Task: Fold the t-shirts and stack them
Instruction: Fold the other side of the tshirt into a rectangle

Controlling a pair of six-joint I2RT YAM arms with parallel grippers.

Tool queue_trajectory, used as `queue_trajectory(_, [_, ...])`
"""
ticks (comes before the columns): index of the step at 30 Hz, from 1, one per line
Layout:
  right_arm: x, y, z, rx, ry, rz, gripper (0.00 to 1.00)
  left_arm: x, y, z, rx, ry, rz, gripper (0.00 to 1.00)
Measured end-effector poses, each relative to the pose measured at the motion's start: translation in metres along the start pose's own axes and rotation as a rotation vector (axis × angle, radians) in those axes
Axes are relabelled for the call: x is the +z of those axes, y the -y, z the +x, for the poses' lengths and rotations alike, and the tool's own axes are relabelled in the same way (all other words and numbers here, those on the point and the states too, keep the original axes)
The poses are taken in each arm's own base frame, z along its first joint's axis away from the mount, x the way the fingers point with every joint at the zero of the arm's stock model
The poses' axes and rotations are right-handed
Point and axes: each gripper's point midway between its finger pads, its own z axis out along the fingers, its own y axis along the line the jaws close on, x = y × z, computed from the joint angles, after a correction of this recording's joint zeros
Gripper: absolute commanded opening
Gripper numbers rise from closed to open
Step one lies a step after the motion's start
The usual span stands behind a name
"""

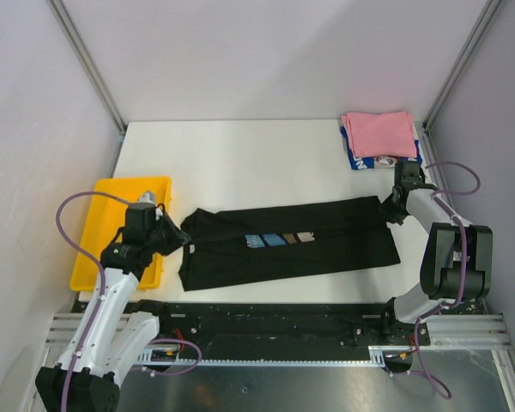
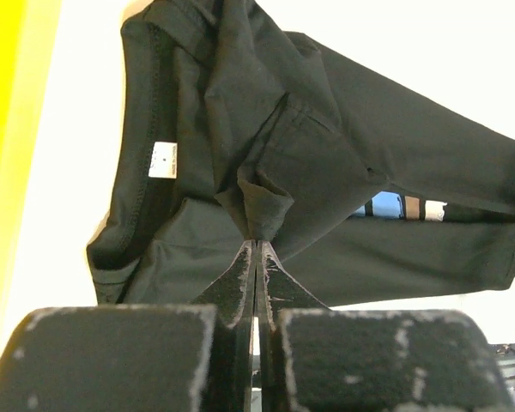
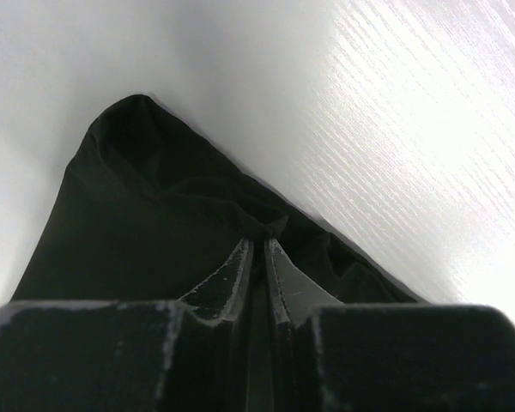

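The black t-shirt [image 1: 287, 245] is laid as a long folded band across the near half of the table [image 1: 240, 163]. Its left end is pinched by the left pincer [image 2: 257, 247] — fingers pressed together on a bunched fold — and its right edge is clamped in the right pincer [image 3: 256, 242]. The pink t-shirt [image 1: 379, 133] is stacked on the blue-and-white t-shirt [image 1: 358, 160] at the far right corner. A yellow tray [image 1: 103, 232] is seen at the left.
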Motion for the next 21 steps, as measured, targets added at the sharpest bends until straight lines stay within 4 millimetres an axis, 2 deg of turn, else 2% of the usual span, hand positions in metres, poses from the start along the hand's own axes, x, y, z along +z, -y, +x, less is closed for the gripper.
queue_trajectory(3, [0.0,0.0,0.001,-0.005,0.0,0.002,0.28,0.002,-0.005,0.007,-0.013,-0.015,-0.011,0.0])
queue_trajectory(6, [0.0,0.0,0.0,-0.01,0.003,0.005,0.33,0.006,-0.011,0.016,-0.03,-0.045,-0.026,0.0])
queue_trajectory(12, [0.0,0.002,-0.002,-0.014,0.007,0.005,0.35,0.01,-0.019,0.027,-0.037,-0.081,-0.048,0.0])
queue_trajectory(21, [-0.003,-0.007,0.0,-0.035,0.009,-0.011,0.35,0.012,-0.015,0.033,-0.038,-0.123,-0.031,0.0])
